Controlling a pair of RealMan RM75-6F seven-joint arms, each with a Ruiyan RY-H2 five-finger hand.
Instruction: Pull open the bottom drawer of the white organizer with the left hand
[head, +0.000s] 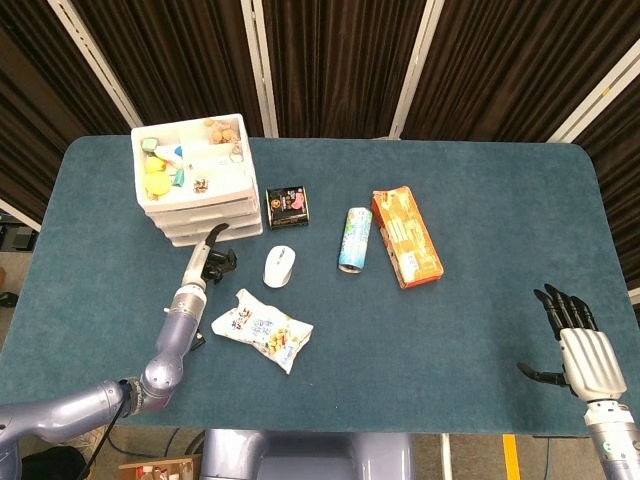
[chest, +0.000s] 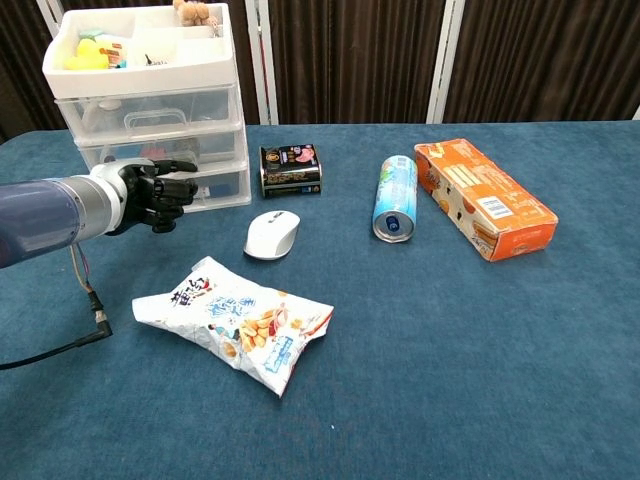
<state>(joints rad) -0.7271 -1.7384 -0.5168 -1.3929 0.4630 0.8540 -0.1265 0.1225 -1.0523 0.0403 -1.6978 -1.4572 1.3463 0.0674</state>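
The white three-drawer organizer (head: 170, 208) (chest: 150, 108) stands at the table's far left, its top tray filled with small items. Its bottom drawer (head: 232, 232) (chest: 220, 186) looks closed. My left hand (head: 208, 260) (chest: 152, 196) is right in front of that drawer, fingers curled in and one finger stretched out, its tip at the drawer front. Whether it hooks a handle is hidden. My right hand (head: 574, 340) hovers at the near right corner, fingers spread and holding nothing; the chest view does not show it.
A snack bag (head: 262, 331) (chest: 235, 325) lies just beside my left forearm. A white mouse (head: 279, 266) (chest: 271, 234), a black tin (head: 288, 205) (chest: 291, 170), a blue can (head: 353, 239) (chest: 394, 197) and an orange box (head: 406, 236) (chest: 484, 197) lie to the right.
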